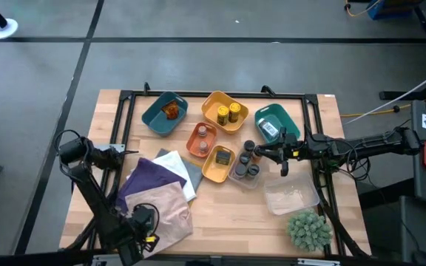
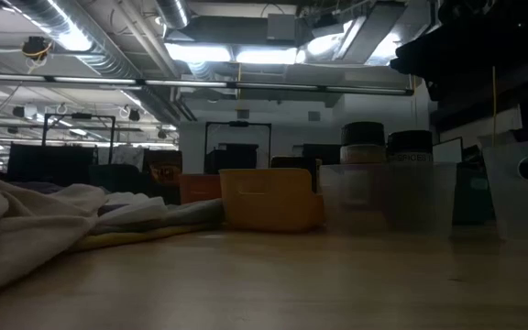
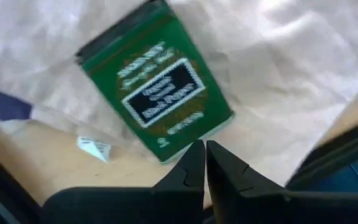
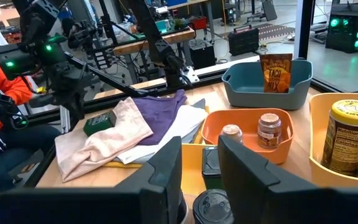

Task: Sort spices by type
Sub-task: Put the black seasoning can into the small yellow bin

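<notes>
At the near edge of the table, the left gripper (image 3: 205,155) hangs low over a heap of cloths (image 1: 157,196), its two fingers pressed together with nothing between them. Just past their tips a boxy green spice tin (image 3: 154,93) with a dark label lies face up on the beige cloth. On the near right stand a green spiky plant (image 1: 309,230) and an empty clear tray (image 1: 292,196). Toward the middle, the right gripper (image 1: 261,154) reaches in from the right above a second clear tray (image 1: 237,174) of dark-lidded jars (image 1: 250,168). In its wrist view its fingers stand a little apart, and nothing is seen pinched between them. Beside that tray, a small yellow tray (image 1: 218,164) holds one boxy tin, and next to it an orange tray (image 1: 202,139) holds two grey-lidded jars (image 4: 269,129). Along the far side sit three more trays. A teal tray (image 1: 163,116) contains an amber-orange packet (image 1: 171,111), a larger yellow tray (image 1: 224,112) holds two dark jars with yellow lids (image 1: 228,112), and a green tray (image 1: 278,122) holds a white-labelled packet (image 1: 268,130).
</notes>
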`<state>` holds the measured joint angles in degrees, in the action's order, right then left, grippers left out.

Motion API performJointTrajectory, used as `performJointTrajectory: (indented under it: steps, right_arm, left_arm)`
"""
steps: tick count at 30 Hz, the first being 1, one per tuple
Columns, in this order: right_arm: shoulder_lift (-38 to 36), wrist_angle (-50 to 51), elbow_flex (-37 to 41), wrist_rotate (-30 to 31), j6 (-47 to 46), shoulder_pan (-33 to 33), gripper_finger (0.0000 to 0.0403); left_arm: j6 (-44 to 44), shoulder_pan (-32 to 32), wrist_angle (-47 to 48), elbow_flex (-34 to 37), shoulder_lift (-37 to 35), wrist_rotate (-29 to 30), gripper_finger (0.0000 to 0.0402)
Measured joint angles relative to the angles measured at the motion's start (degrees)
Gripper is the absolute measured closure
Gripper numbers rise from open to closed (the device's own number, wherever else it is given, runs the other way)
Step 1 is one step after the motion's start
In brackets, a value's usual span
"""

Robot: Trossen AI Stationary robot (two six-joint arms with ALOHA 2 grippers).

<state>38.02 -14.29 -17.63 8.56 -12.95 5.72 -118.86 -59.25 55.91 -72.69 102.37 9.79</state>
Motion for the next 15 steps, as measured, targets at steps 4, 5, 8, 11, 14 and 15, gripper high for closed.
performJointTrajectory:
  steps: [4, 5, 8, 11, 14, 15]
  right_arm:
    - [0.00, 0.32, 0.00, 0.00, 0.00, 0.00, 0.0299]
    - [0.00, 0.46, 0.00, 0.00, 0.00, 0.00, 0.0299]
    - [0.00, 1.08, 0.00, 0.00, 0.00, 0.00, 0.0299]
    - [0.00, 1.14, 0.00, 0.00, 0.00, 0.00, 0.0299]
    - [0.00, 1.14, 0.00, 0.00, 0.00, 0.00, 0.0299]
    - [0.00, 1.14, 0.00, 0.00, 0.00, 0.00, 0.0299]
  left_arm:
    - [-2.56, -1.11, 0.62, 0.00, 0.80, -0.07, 0.0401]
    - [-3.20, -1.35, 0.64, 0.00, 1.20, -0.10, 0.0401]
    - [-4.98, -1.99, 0.60, 0.02, 2.56, -0.17, 0.0401]
    - [-5.63, -2.38, 0.69, 0.02, 3.27, -0.13, 0.0401]
    - [-5.89, -2.38, 0.59, -0.03, 3.64, -0.29, 0.0401]
    - [-5.88, -2.38, 0.51, -0.07, 3.76, -0.39, 0.0401]
